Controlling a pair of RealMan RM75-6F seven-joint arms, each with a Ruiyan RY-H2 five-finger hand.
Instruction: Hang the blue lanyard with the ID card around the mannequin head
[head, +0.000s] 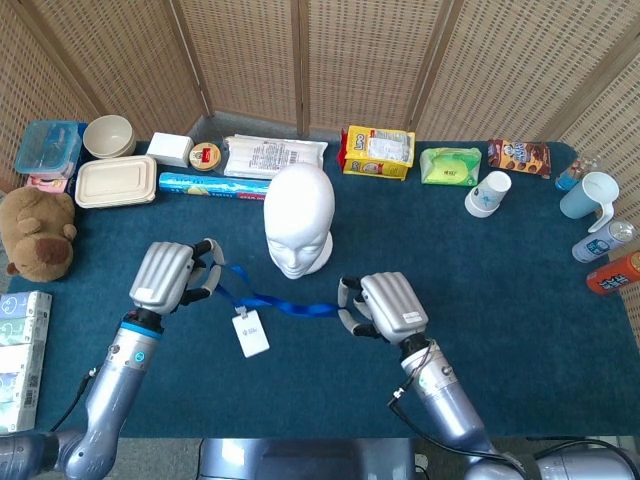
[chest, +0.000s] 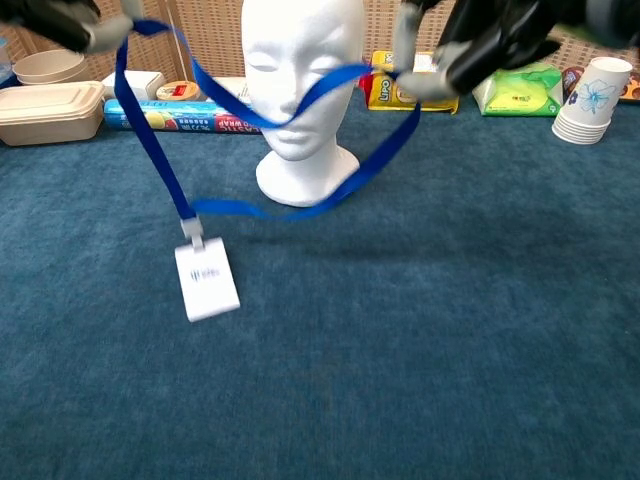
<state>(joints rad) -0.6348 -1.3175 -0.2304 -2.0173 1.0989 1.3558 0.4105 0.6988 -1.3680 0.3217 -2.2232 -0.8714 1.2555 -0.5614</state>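
My left hand (chest: 62, 20): chest view cuts it at the top edge, only dark blurred fingertips showing. My right hand (chest: 490, 35): likewise cropped above and motion-blurred. Blue lanyard (chest: 150, 150): its upper ends vanish into my fingers; in the head view both grips are visible. ID card (chest: 206, 282): print smeared, unreadable. Mannequin head (chest: 300, 90): crown cut off; strap crosses its face.

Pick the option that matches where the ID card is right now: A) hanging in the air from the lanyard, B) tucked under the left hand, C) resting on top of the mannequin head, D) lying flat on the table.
A: in the chest view the ID card dangles off the table from the blue lanyard, which both raised hands hold in front of the mannequin head.
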